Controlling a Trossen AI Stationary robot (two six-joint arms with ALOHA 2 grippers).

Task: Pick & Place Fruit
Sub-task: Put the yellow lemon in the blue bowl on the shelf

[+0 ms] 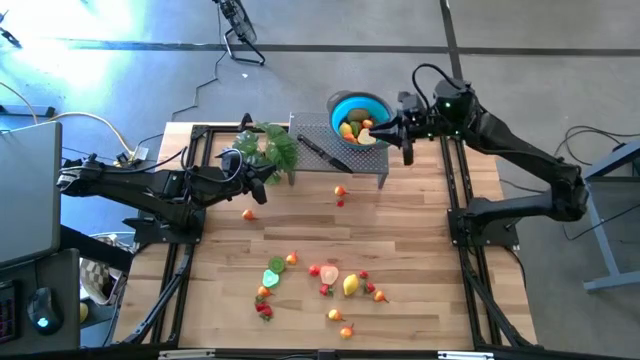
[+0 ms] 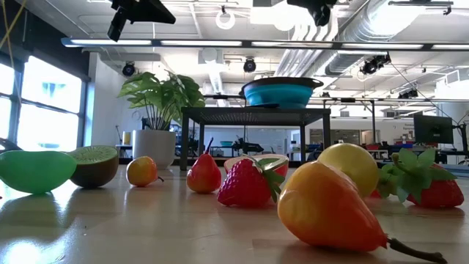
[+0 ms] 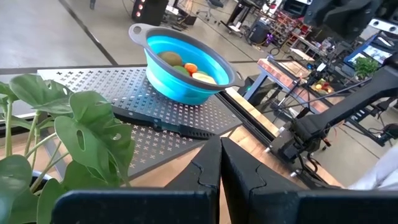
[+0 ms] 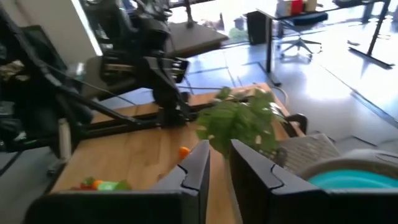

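The blue bowl (image 1: 352, 106) stands on a perforated metal stand (image 1: 350, 158) at the table's far side and holds several fruits (image 3: 185, 66). Many small toy fruits (image 1: 322, 281) lie scattered on the wooden table near its front edge, with an orange piece (image 1: 248, 213) and small red ones (image 1: 340, 191) farther back. My right gripper (image 1: 393, 129) hovers level beside the bowl's right rim, slightly open and empty (image 4: 219, 167). My left gripper (image 1: 268, 174) is shut and empty (image 3: 221, 171), next to the leafy plant (image 1: 272, 147) and above the table.
A black-handled knife (image 1: 322, 152) lies on the stand between plant and bowl. The plant's white pot (image 2: 154, 148) stands at the stand's left end. Bare wood lies between the stand and the fruit cluster. In the low view a pear-like fruit (image 2: 326, 207) and strawberries (image 2: 248, 183) lie close.
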